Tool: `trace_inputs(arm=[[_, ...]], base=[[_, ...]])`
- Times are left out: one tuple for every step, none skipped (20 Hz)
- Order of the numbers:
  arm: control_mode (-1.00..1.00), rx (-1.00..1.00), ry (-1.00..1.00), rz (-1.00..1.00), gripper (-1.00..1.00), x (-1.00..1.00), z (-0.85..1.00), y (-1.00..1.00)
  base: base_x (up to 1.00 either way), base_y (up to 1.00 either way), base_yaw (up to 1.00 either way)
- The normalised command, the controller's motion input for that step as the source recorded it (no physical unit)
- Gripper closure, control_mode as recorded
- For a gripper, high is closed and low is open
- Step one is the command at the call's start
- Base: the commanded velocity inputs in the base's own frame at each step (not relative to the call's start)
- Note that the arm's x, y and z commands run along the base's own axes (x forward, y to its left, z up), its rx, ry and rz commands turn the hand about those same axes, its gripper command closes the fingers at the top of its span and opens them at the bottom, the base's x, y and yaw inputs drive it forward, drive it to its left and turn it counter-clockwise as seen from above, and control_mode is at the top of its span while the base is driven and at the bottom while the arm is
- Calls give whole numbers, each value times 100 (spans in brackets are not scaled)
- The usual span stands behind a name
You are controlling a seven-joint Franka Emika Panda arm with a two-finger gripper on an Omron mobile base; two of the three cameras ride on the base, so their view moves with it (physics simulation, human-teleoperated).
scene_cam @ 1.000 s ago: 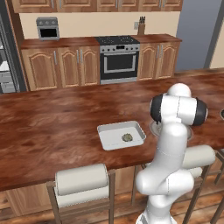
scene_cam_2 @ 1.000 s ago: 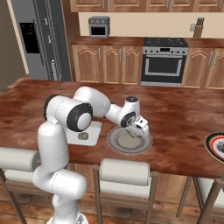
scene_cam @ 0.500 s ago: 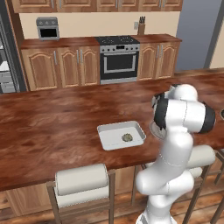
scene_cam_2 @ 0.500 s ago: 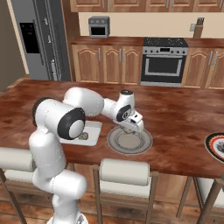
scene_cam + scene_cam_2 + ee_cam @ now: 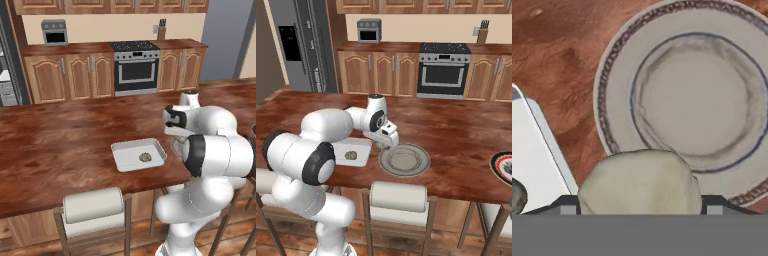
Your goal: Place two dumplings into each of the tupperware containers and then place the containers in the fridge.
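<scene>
White-grey rectangular tray (image 5: pixel 532 150), lower left of the hand view, lies leftward of the gripper (image 5: pixel 639 202), which grasps a pale tan dumpling (image 5: pixel 639 182) above the round grey plate's (image 5: pixel 612 75) near rim.

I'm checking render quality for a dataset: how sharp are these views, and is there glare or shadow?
Hand view: soft, the dumpling blurred and close, the grey plate clearer. Base views: even light, no glare, the white tray crisp, no shadow under the gripper.
</scene>
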Motion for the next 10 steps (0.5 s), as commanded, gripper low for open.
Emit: trace_inputs(arm=[[-100,0,9,0,100,-51,0,100],[-100,0,7,0,100,-43,0,98],[-100,0,8,1,100,-14,1,97],[-100,0,8,1,100,0,12,100],[-100,0,8,5,100,0,18,96],[-100,2,10,7,100,0,18,84],[-100,4,13,11,100,0,15,82],[-100,5,13,12,100,8,5,83],[-100,5,13,12,100,11,4,81],[-100,4,11,11,100,19,0,84]], base=[[0,0,0],[0,0,0],[0,0,0],[0,0,0],[0,0,0],[0,0,0],[0,0,0],[0,0,0],[0,0,0],[0,0,0]])
